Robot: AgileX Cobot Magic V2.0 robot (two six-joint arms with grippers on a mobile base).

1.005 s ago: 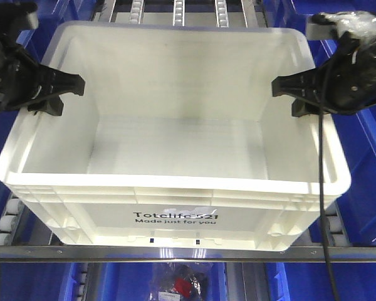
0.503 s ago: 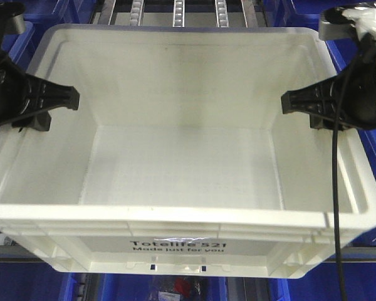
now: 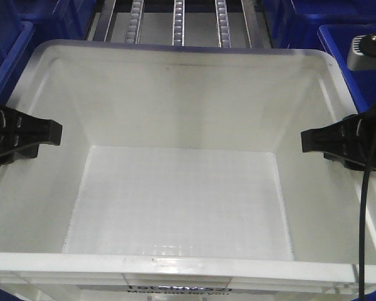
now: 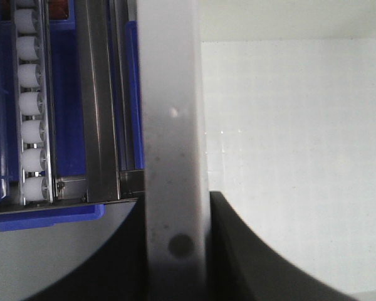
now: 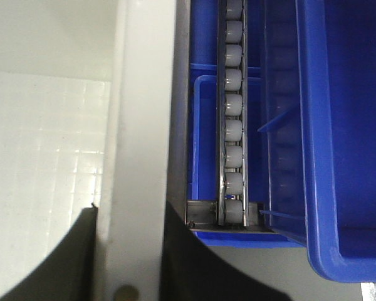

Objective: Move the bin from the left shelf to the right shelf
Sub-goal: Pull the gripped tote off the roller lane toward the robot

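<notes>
The white translucent bin [image 3: 175, 200] fills the front view, its grid floor open to the camera and its print cut off at the bottom edge. My left gripper [image 3: 41, 135] is shut on the bin's left wall, one black finger inside and one outside the rim [image 4: 172, 125]; the left gripper [image 4: 175, 210] shows the same in its wrist view. My right gripper [image 3: 319, 143] is shut on the right wall's rim [image 5: 144, 125]; the right gripper [image 5: 131, 219] straddles it. Roller lanes of a rack level [image 3: 177, 22] lie behind the bin; I cannot tell which shelf it is.
Blue plastic bins stand at the right [image 3: 357, 56] and the left [image 3: 6, 37] of the white one. A roller lane [image 5: 233, 125] and a blue bin [image 5: 338, 125] run close outside the right wall. Another roller lane [image 4: 31, 100] and a steel rail [image 4: 94, 100] run outside the left wall.
The bin has come toward the camera, off the rack's front crossbar, and now fills the view. Both grippers stayed clamped on its side walls and moved with it.
</notes>
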